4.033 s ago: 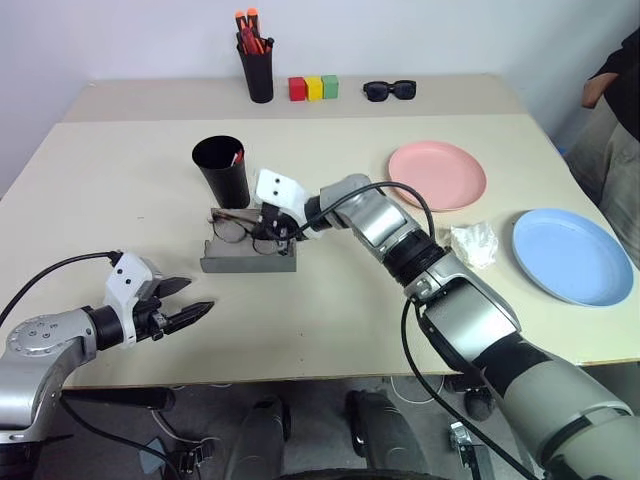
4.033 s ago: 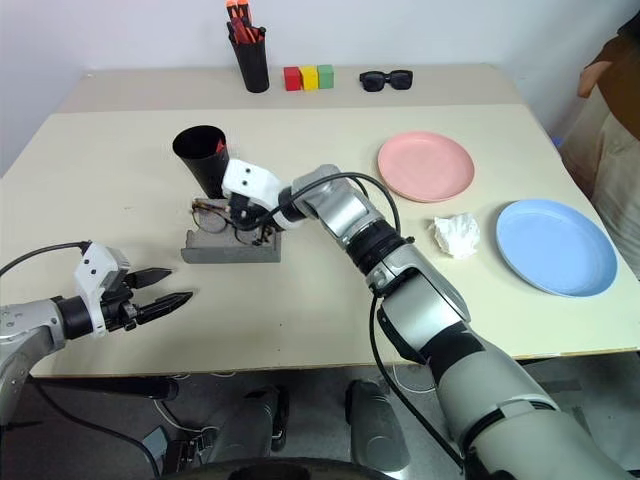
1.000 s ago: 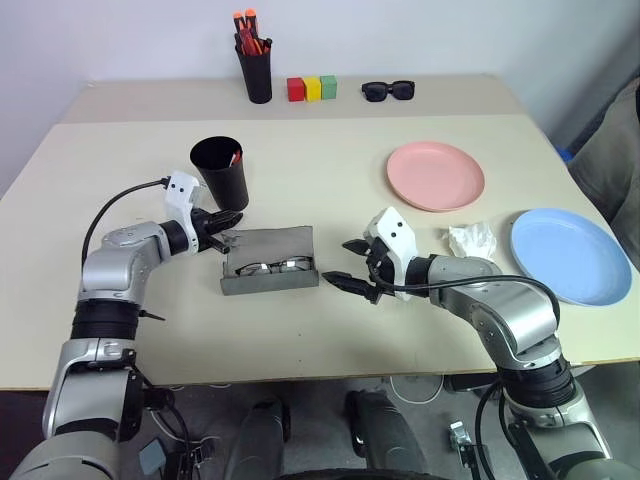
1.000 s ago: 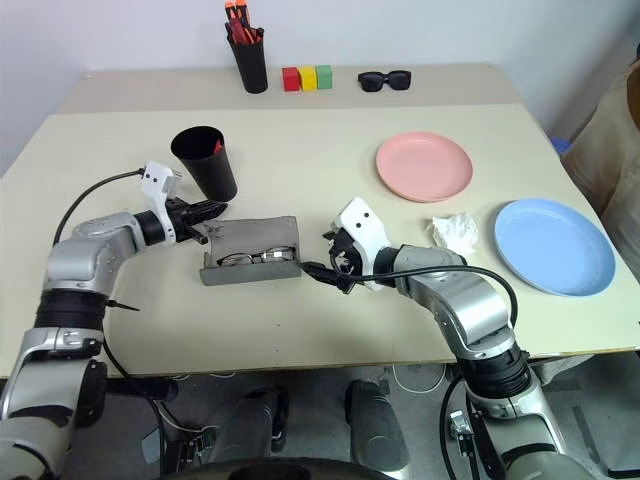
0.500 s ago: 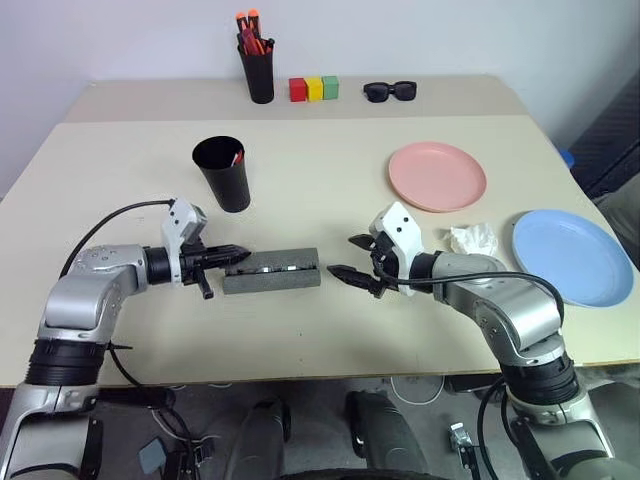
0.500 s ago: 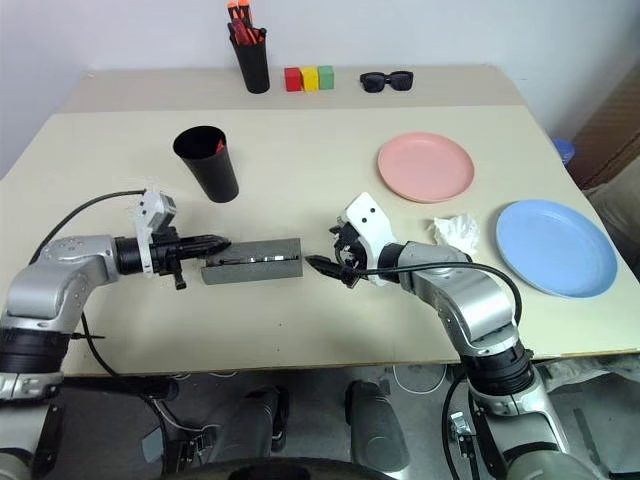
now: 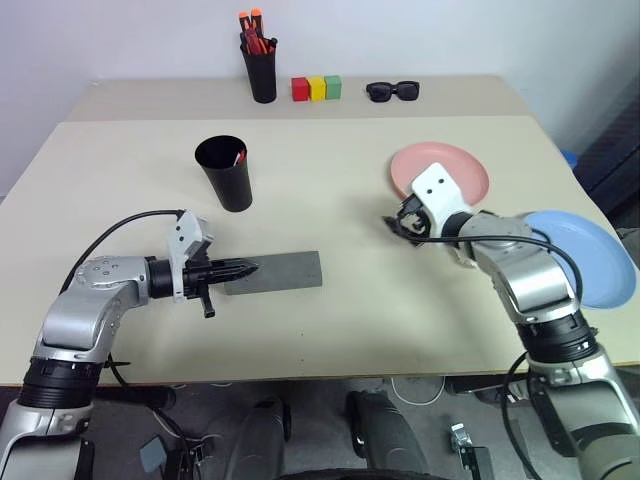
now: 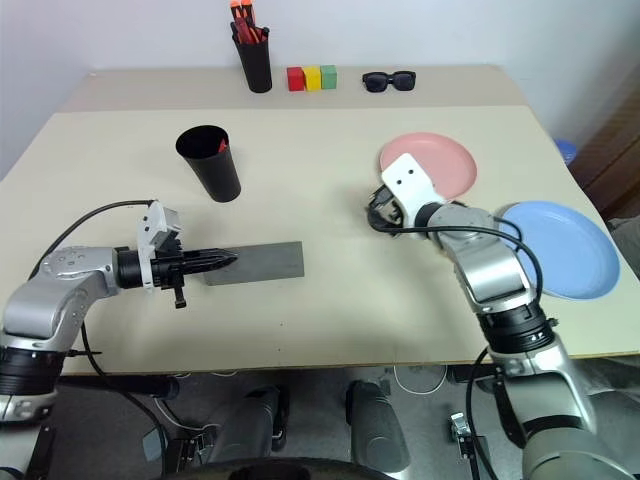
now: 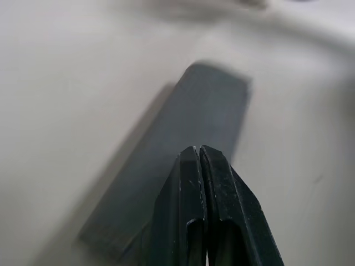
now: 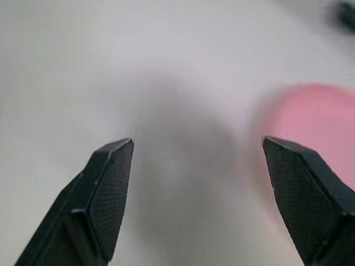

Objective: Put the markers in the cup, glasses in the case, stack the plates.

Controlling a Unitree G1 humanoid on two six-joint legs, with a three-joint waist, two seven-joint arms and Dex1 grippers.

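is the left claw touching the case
Cannot tell. In the left eye view the shut left claw overlaps the closed case's near end; the left wrist view shows its tips over the lid, but no plain contact or gap.

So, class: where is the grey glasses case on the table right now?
In the left eye view the case lies closed near the table's front, on the robot's left, in front of the black cup, with the shut left claw at its left end.

Two plates, pink (image 7: 455,168) and blue (image 7: 598,256); one grey case (image 7: 275,271); one black cup (image 7: 224,172); one pen pot (image 7: 262,73); three blocks (image 7: 316,88); one sunglasses (image 7: 392,91).
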